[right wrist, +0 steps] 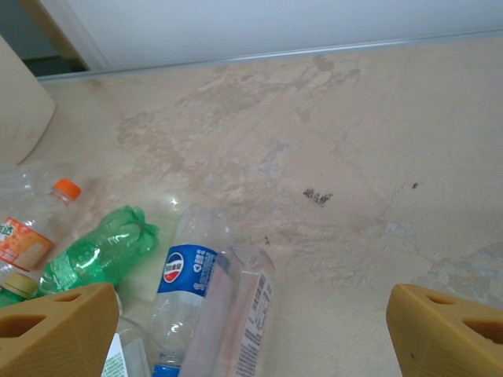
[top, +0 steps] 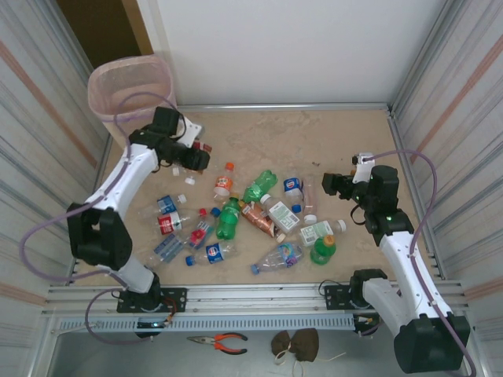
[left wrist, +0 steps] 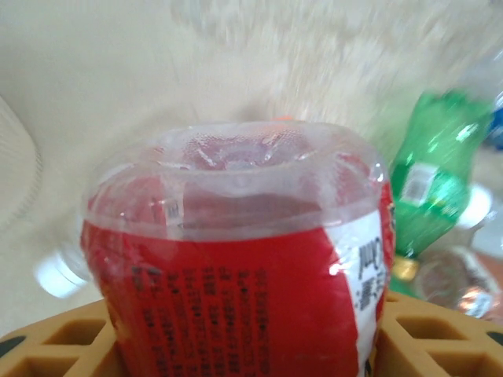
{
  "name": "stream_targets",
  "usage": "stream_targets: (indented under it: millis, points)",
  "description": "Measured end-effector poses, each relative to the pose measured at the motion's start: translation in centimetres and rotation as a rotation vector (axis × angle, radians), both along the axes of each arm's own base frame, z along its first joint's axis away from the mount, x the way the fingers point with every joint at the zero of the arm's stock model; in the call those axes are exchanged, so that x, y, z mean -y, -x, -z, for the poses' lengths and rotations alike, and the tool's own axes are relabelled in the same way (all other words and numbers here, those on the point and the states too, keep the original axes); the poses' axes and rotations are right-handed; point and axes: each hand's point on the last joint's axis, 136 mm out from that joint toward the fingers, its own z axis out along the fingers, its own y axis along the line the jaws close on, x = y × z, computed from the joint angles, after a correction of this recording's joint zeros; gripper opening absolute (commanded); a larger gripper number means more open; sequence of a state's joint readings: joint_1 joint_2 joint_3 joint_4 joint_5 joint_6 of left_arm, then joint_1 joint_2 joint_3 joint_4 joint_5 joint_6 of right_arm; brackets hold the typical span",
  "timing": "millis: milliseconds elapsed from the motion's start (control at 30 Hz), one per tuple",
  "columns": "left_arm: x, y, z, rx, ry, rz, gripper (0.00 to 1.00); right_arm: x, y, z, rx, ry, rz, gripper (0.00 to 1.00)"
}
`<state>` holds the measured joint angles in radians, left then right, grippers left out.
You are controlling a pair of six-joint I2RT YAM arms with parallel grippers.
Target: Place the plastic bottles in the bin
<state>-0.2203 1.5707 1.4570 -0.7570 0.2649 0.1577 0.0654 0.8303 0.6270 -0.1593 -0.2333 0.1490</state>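
My left gripper (top: 193, 157) is shut on a clear bottle with a red label (left wrist: 236, 267), held above the table's back left; its base faces the left wrist camera. The pale pink bin (top: 130, 88) stands just behind and to the left of it, on the table corner. Several plastic bottles lie in a loose pile (top: 236, 216) mid-table, among them a green one (top: 259, 186) and one with an orange cap (top: 225, 181). My right gripper (top: 336, 187) hangs open over the right side. Below it lie a blue-labelled bottle (right wrist: 182, 275) and a square clear bottle (right wrist: 240, 310).
Metal-ribbed walls close in the table on the left and right, and a white wall stands at the back. The far right of the table (top: 354, 137) is bare stone-patterned surface. Pliers (top: 220, 340) lie in front of the table's near rail.
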Motion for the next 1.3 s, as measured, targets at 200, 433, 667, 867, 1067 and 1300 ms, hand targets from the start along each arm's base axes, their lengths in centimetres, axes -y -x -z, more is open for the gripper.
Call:
stream_targets:
  millis: [200,433,667,867,1067,1300]
  points:
    - [-2.4,-1.8,-11.2,0.25,0.135,-0.084,0.52,0.0,0.0,0.0,0.0,0.001,0.001,0.88]
    - [-7.3,-4.3,-20.0,0.471,0.225,-0.235,0.52,0.0,0.0,0.0,0.0,0.001,0.002,0.88]
    - [-11.4,-8.9,-25.8,0.628,0.257,-0.36,0.52,0.1,0.0,0.0,0.0,0.004,0.007,0.87]
    - [-13.8,-15.4,-23.2,0.595,0.25,-0.425,0.51,0.2,-0.1,0.1,-0.001,0.006,0.011,0.87]
    - [-15.2,-20.2,-15.3,0.437,0.201,-0.473,0.51,0.4,-0.2,0.4,-0.01,0.014,0.024,0.87]
    - [-15.7,-20.8,-7.9,0.255,0.139,-0.489,0.51,0.5,-0.3,0.5,-0.013,0.016,0.028,0.87]
